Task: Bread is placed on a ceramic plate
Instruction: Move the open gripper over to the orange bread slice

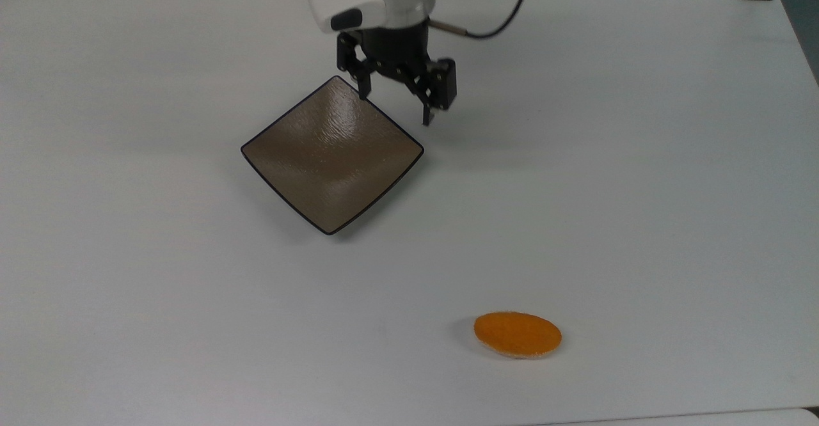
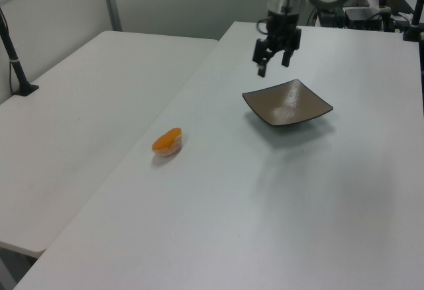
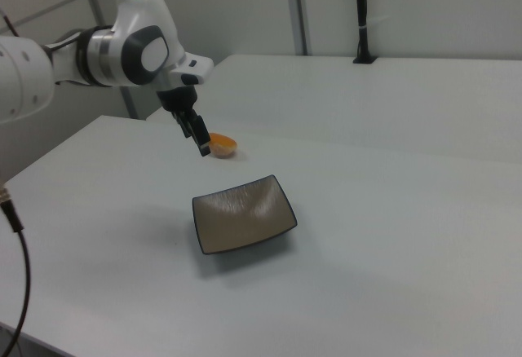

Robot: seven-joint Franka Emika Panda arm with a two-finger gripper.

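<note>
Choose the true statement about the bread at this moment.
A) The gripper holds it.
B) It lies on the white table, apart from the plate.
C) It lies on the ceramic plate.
B: the bread rests on the white table, far from the empty ceramic plate, and the open gripper holds nothing.

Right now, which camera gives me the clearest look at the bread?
The top view: the bread lies unobstructed on the table, showing its whole orange oval face and pale rim. The left view shows it foreshortened. In the right view the gripper partly overlaps it.

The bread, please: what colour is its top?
Orange, with a pale beige rim; the bread shows best in the top view.
</note>
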